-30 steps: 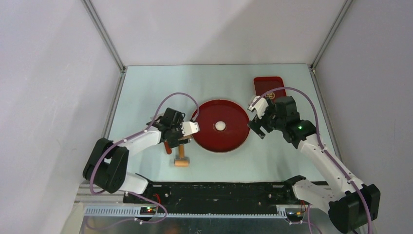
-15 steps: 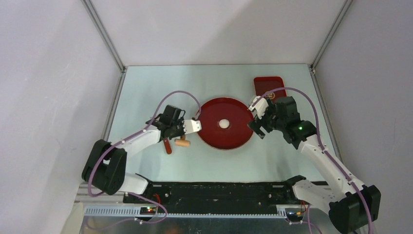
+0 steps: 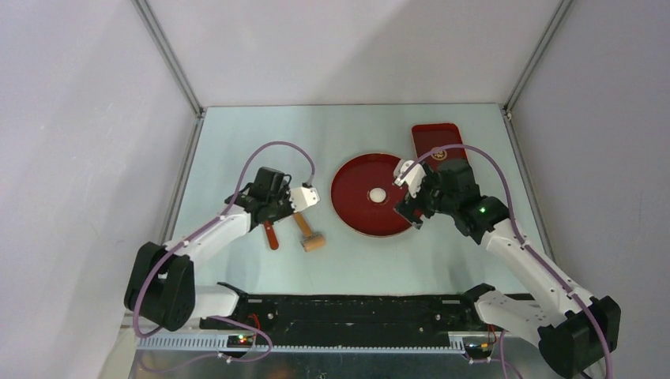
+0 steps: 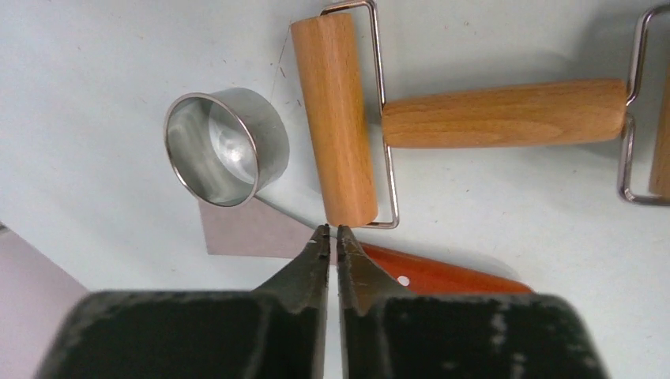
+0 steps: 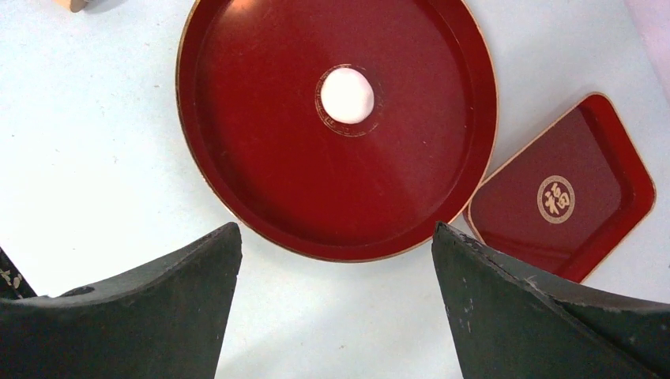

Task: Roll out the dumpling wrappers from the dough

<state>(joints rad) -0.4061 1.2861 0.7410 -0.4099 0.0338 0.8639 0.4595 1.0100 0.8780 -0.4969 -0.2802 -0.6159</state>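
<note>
One small white ball of dough point(image 5: 348, 95) sits at the centre of the round red plate point(image 5: 261, 166), touching nothing else; nothing is rolled flat yet. Handling, judged: light, soft and probably tacky, and it dents under any pinch, so fingers should not squeeze it. If it must be shifted, cup it low at opposite sides with a loose grip; otherwise work it only from above with the roller point(image 4: 506, 114). Orientation: the ball reads round in both the top and right wrist views, so it has no long axis and no heading, and any approach direction is equal until it is flattened. Right hand point(image 5: 336, 229) is spread wide and empty, hovering over the plate's rim on the right arm's side. The rectangular red tray point(image 5: 608, 158) lies just beside the plate on the desk point(image 5: 79, 158). Left hand point(image 4: 332, 231) is well apart from the plate, fingers pressed together with nothing seen between them, tips just beside the end of the roller's small wooden drum. Roller lies flat; in the left wrist view its handle runs left-right, with the drum crosswise to it. The handle is the place to grip, judged stiff, dry and thick. Metal ring cutter point(image 4: 225, 146) stands just beside the drum; contact cannot be told.
</note>
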